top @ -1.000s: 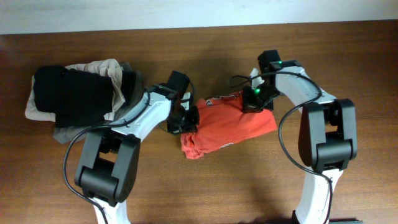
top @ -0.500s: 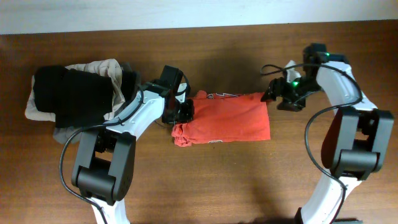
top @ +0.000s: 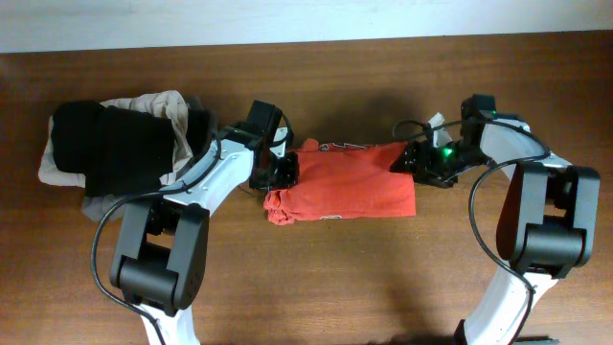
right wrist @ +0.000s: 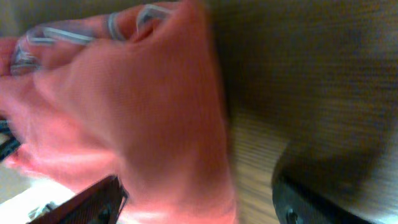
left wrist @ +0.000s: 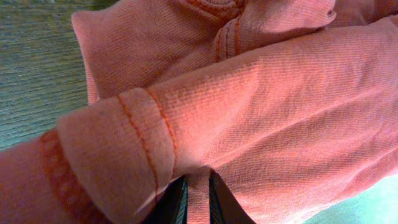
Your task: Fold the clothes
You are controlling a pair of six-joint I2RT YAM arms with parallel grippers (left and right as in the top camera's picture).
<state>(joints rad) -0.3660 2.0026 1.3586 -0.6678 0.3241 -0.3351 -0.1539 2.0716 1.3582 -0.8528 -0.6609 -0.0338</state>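
The clothes, a red-orange T-shirt (top: pixel 345 187), lie folded into a rough rectangle at the middle of the wooden table (top: pixel 335 278). My left gripper (top: pixel 283 172) is at the shirt's left edge. In the left wrist view its fingers are shut on a pinch of red fabric (left wrist: pixel 198 196), and hemmed folds of the shirt (left wrist: pixel 249 93) fill the frame. My right gripper (top: pixel 414 159) is at the shirt's upper right corner. In the right wrist view it (right wrist: pixel 199 205) stands wide open, with the blurred shirt edge (right wrist: pixel 143 112) lying between the fingers (right wrist: pixel 93 202).
A pile of black, beige and grey garments (top: pixel 115 144) sits at the table's left, close behind my left arm. The table's far edge meets a pale wall (top: pixel 287 19) at the back. Bare wood (right wrist: pixel 311 62) lies to the right of the shirt.
My right gripper opened and let go of the shirt, swung out right, then came back to its right edge. The shirt was pulled out flatter and wider. My left gripper shifted slightly left.
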